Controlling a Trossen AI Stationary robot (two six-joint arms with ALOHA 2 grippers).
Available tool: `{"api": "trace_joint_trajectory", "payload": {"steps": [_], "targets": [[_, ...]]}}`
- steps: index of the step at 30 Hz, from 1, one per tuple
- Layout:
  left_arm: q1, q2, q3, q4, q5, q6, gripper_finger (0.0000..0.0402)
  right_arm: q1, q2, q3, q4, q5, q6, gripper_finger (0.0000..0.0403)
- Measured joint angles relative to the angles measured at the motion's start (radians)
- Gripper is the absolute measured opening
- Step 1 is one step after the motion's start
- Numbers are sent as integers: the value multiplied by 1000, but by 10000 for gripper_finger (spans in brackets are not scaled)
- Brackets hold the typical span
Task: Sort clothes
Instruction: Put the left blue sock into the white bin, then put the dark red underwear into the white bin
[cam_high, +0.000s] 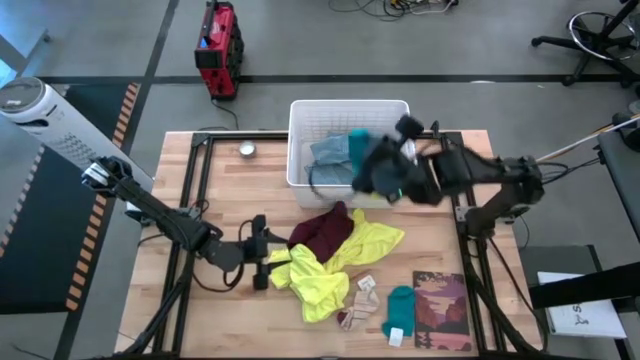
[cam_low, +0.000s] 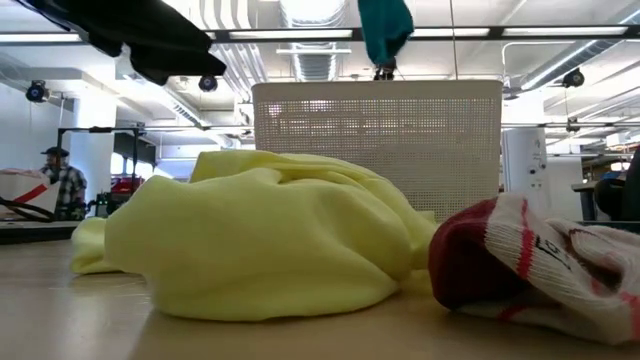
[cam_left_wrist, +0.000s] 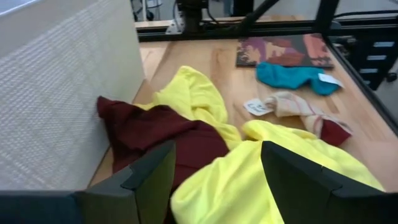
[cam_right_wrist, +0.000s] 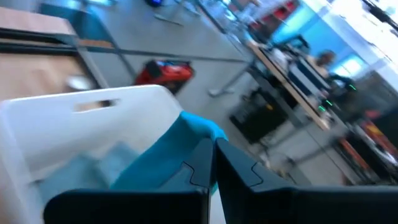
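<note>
A heap of clothes lies on the table in front of a white basket (cam_high: 345, 140). It holds a neon yellow garment (cam_high: 330, 265), a maroon one (cam_high: 325, 230), a striped sock (cam_high: 360, 300) and a teal sock (cam_high: 400, 310). A grey-blue piece (cam_high: 328, 152) lies in the basket. My right gripper (cam_high: 372, 168) is over the basket's right part, shut on a teal garment (cam_right_wrist: 177, 152). My left gripper (cam_high: 265, 255) is open at the heap's left edge, its fingers (cam_left_wrist: 149, 180) well above the yellow and maroon cloth. My right gripper pinches the teal garment's upper part (cam_right_wrist: 194, 144) between its two shut fingers, coming from the table's right side. The garment hangs below the fingers, lifted clear above the basket's rim, as the low view (cam_low: 385, 30) shows. One layer or several, I cannot tell.
A reddish-brown printed mat (cam_high: 440, 310) lies flat at the near right. A small round metal object (cam_high: 246, 150) sits left of the basket. Bare wood (cam_high: 220, 190) shows left of the heap. The table's black frame rails (cam_high: 195, 200) run along both sides.
</note>
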Motion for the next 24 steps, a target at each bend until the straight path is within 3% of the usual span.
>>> {"api": "trace_joint_trajectory", "payload": {"steps": [2,7,10,18,24], "targets": [[19,0,0,0,17,1,227,-69,0,4,-1,-11,-27,0],[72,0,0,0,209,-8,211,-230,0,-5,-2,-107,-11,0],[90,0,0,1,229,-9,201,-282,1,-8,-2,-193,-7,13],[179,20,0,36,290,-17,219,-303,1,-8,2,-222,-10,125],[270,131,18,76,344,-8,248,-294,1,-8,3,-219,9,211]]}}
